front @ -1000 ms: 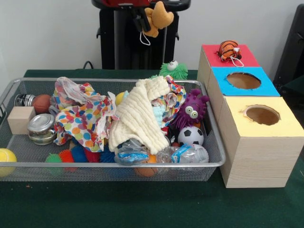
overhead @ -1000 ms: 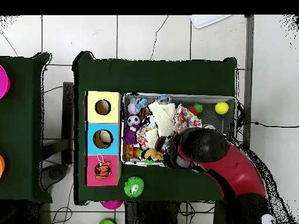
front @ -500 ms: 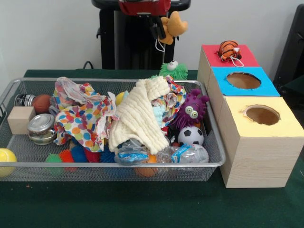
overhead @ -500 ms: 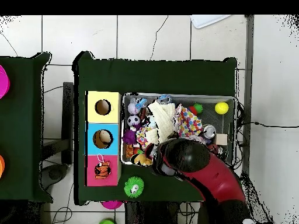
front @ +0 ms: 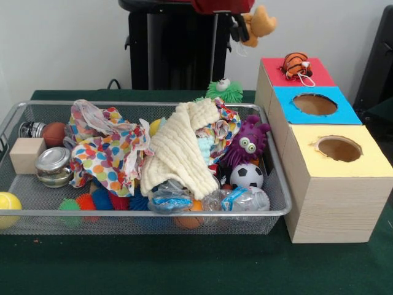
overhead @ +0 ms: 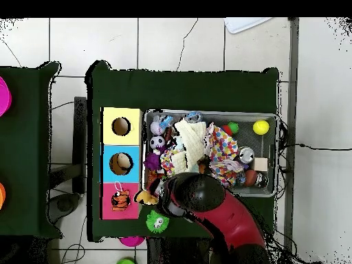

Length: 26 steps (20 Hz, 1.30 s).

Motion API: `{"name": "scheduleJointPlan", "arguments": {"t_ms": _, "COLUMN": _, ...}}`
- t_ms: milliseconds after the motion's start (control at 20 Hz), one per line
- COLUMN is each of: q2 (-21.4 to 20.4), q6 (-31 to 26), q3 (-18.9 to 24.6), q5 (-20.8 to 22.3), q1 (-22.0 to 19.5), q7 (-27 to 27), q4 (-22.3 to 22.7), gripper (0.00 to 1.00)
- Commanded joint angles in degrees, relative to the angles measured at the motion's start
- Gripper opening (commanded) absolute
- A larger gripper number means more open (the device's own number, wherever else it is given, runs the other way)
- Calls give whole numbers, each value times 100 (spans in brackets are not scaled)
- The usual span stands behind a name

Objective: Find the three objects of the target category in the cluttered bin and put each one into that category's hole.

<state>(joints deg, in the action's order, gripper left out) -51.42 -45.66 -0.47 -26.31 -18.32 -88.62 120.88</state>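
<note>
Front view: my end effector [front: 241, 29] is clenched on an orange plush toy [front: 260, 23]. It hangs at 11 o'clock from the red box [front: 296, 78], above the table [front: 184, 264].

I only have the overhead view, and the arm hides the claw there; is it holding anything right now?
Observer: Yes. In the front view the claw is shut on an orange plush toy.
Operator: How high is that toy?
Observer: It hangs clearly above the top of the red box.
Operator: And how full is the bin?
Observer: The cream cloth is heaped higher than the bin's rim.
</note>
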Motion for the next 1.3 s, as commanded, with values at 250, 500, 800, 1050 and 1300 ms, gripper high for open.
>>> {"name": "scheduleJointPlan", "arguments": {"t_ms": 250, "q2": 197, "q6": 1315, "q3": 937, "q5": -1004, "q1": 65, "q7": -389, "q4": 841, "gripper": 0}}
{"name": "scheduleJointPlan", "arguments": {"t_ms": 500, "q2": 428, "q6": 1824, "q3": 1232, "q5": -1099, "q1": -152, "q7": -317, "q4": 891, "gripper": 0}}
{"name": "scheduleJointPlan", "arguments": {"t_ms": 800, "q2": 536, "q6": 2437, "q3": 1730, "q5": -1145, "q1": -504, "q7": -382, "q4": 1174, "gripper": 0}}
{"name": "scheduleJointPlan", "arguments": {"t_ms": 1050, "q2": 408, "q6": 2298, "q3": 1765, "q5": -1059, "q1": -391, "q7": -845, "q4": 1199, "gripper": 0}}
{"name": "scheduleJointPlan", "arguments": {"t_ms": 1300, "q2": 76, "q6": 2132, "q3": 1781, "q5": -1143, "q1": -169, "q7": -1112, "q4": 1371, "gripper": 0}}
